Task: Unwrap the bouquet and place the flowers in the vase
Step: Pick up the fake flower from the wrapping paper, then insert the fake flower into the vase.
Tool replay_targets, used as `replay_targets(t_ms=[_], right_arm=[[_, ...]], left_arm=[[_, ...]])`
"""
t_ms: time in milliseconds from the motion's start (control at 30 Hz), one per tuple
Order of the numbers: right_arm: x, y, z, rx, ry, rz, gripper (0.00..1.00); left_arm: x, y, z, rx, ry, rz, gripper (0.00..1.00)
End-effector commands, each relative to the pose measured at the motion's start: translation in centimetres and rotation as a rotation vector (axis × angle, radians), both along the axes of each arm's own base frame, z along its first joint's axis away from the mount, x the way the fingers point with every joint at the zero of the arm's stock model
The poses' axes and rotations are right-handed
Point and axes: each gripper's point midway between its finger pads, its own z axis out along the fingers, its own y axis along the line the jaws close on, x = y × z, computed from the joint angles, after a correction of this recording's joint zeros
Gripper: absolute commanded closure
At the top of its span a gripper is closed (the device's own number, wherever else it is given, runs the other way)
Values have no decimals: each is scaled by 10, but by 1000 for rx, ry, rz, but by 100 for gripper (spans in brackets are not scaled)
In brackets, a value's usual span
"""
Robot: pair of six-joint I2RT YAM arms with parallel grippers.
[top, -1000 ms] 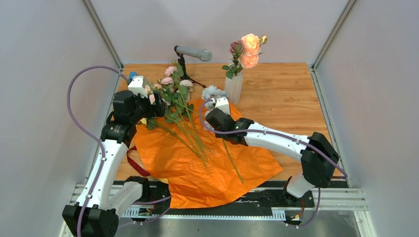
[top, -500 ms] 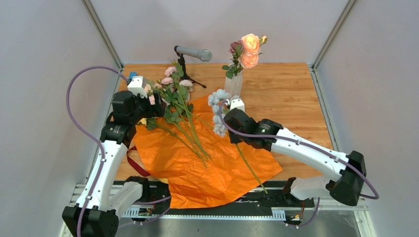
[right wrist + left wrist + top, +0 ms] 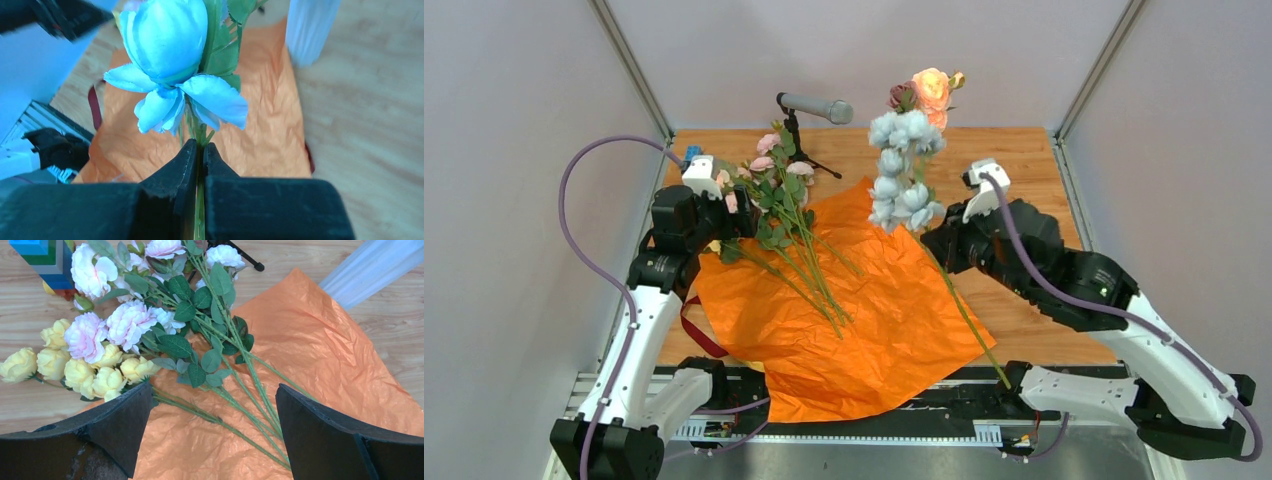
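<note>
Crinkled orange paper (image 3: 894,330) spread flat; right fingers (image 3: 172,180) pinching thin green stem (image 3: 201,134).

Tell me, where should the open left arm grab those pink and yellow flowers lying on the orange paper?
Probably the bare green stems, below the leaves, coming straight down with the left gripper open across them. They lie flat and close together on the paper; the blooms are soft, bulky and spread out.
</note>
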Motion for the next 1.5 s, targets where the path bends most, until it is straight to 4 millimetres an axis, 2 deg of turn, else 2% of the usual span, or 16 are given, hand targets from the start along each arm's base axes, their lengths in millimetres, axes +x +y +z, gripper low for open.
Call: replay_targets(t_ms=[0,67,133,267,333,367,467,600,800,900,1233,1467], right_arm=[[25,2,89,49,-294,-1,100],[39,2,128,99,-439,-46,100],[52,-10,164,166,-596,-152,100],[80,-33,217,270,-790,-325,100],[101,-36,233,321,-806,-340,100],[118,-46,240,349,-809,-368,100],[158,-60,252,399,-803,-401,100],[187,-82,272,456,-845,-438,100],[221,-130,272,486,-884,-528,100],[237,-137,264,481,-909,-522,100],[296,-112,231,458,-960,-388,100],[330,-76,215,521,-908,-242,100]], left_arm=[[5,0,8,-8,-35,0,0],[5,2,9,-2,-44,6,0],[6,7,8,19,-45,26,0],[9,12,0,41,-20,46,0],[11,10,-6,41,2,40,0],[12,10,-8,42,11,39,0],[13,10,-13,44,28,38,0],[15,12,-18,54,43,45,0],[17,12,-25,59,65,47,0],[17,12,-26,59,71,44,0],[17,5,-21,50,36,2,0],[18,5,-22,54,39,1,0]])
